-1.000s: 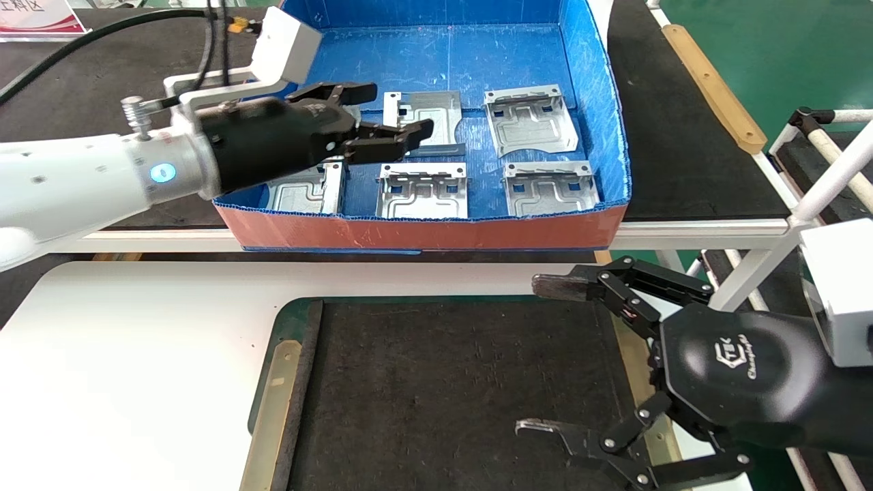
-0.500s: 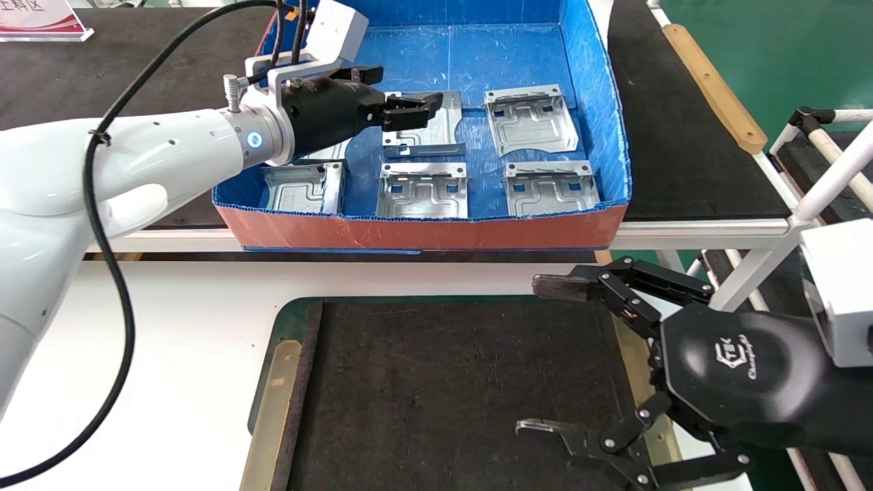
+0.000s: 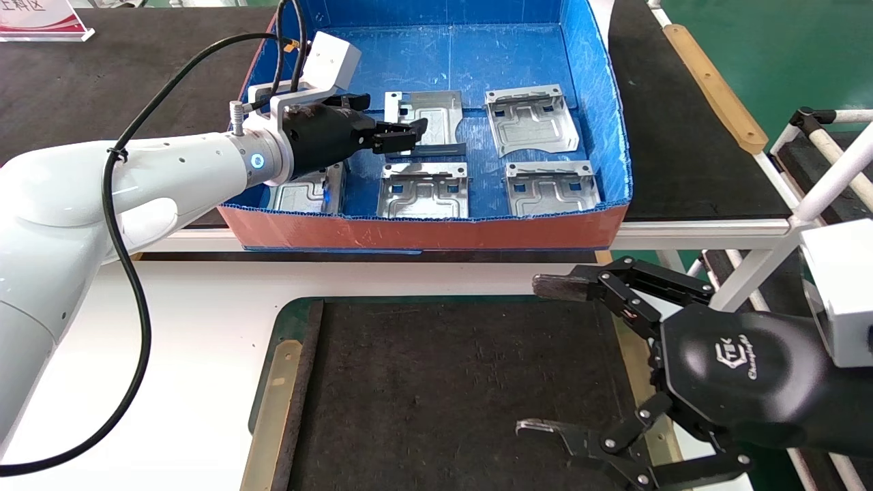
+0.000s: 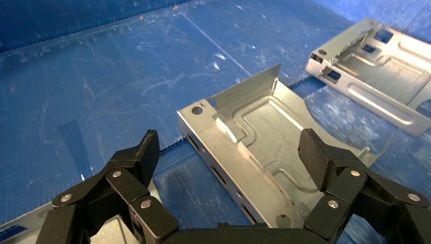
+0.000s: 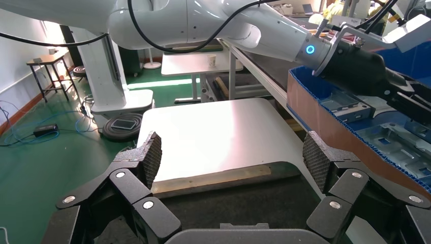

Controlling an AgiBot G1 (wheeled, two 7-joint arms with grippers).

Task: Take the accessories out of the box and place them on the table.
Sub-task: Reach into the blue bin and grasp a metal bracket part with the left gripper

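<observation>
blue corrugated box (image 3: 593, 102), ribbed plates (image 3: 423, 189)

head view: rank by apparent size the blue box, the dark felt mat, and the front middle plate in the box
1. blue box: clearly largest.
2. dark felt mat: smaller, though nearer the camera.
3. front middle plate: clearly smallest.

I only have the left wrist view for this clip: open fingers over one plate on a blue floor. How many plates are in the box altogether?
Observer: In the head view, five show in the box. The left gripper and its arm hide part of the box's left side. It hovers by the back middle plate.
Operator: Anything on the table yet?
Observer: No. Neither the table nor its dark mat holds a plate.
Operator: And the right arm?
Observer: The right gripper hangs open over the mat's right edge, away from the box.
</observation>
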